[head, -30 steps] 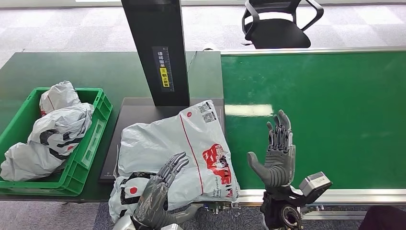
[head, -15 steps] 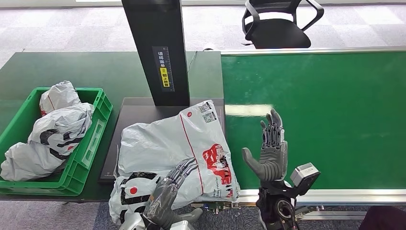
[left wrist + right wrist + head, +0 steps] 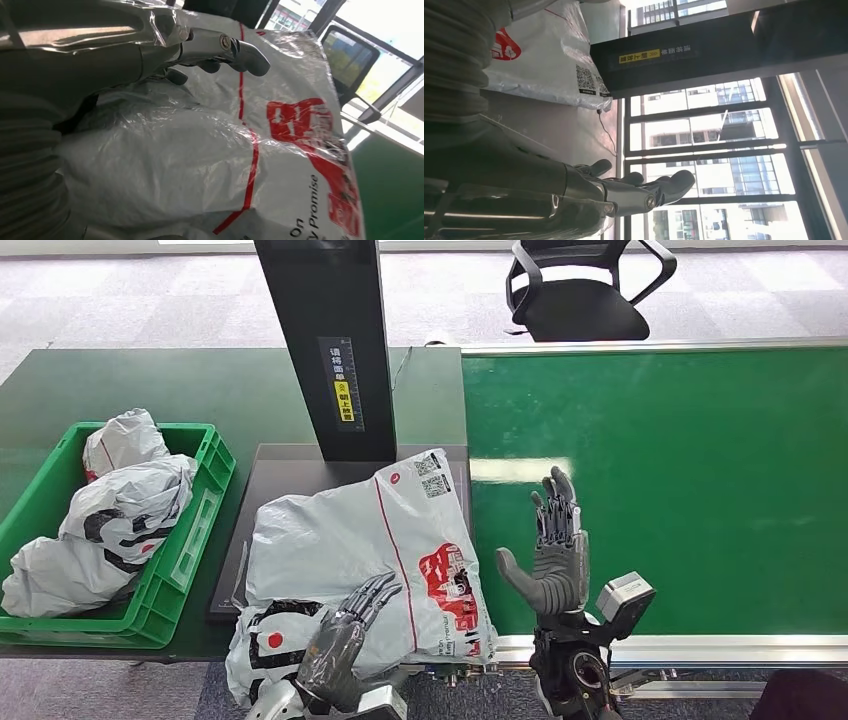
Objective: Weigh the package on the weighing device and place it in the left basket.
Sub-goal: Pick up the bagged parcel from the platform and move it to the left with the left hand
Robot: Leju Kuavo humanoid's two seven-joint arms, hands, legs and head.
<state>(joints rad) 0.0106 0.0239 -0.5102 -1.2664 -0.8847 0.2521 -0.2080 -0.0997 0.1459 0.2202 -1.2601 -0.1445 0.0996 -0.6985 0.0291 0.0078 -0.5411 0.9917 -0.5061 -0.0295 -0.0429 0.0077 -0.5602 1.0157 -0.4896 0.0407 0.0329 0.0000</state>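
A large grey plastic package (image 3: 360, 560) with red print lies on the dark weighing platform (image 3: 290, 465), its near end hanging over the table's front edge. My left hand (image 3: 342, 640) lies on the package's near end with its fingers spread, holding nothing; the left wrist view shows its fingers (image 3: 220, 47) stretched over the crinkled package (image 3: 200, 150). My right hand (image 3: 548, 555) stands upright and open over the green conveyor belt (image 3: 680, 470), just right of the package. The left basket (image 3: 190, 550) is a green crate holding several grey bags.
A black scanner column (image 3: 325, 345) with a yellow label rises behind the platform; the right wrist view shows the column (image 3: 724, 50) too. A black office chair (image 3: 580, 290) stands beyond the belt. The belt's metal front rail (image 3: 720, 648) runs along its near side.
My right hand has moved left toward the package. My left hand has stayed about where it was on the package's near end.
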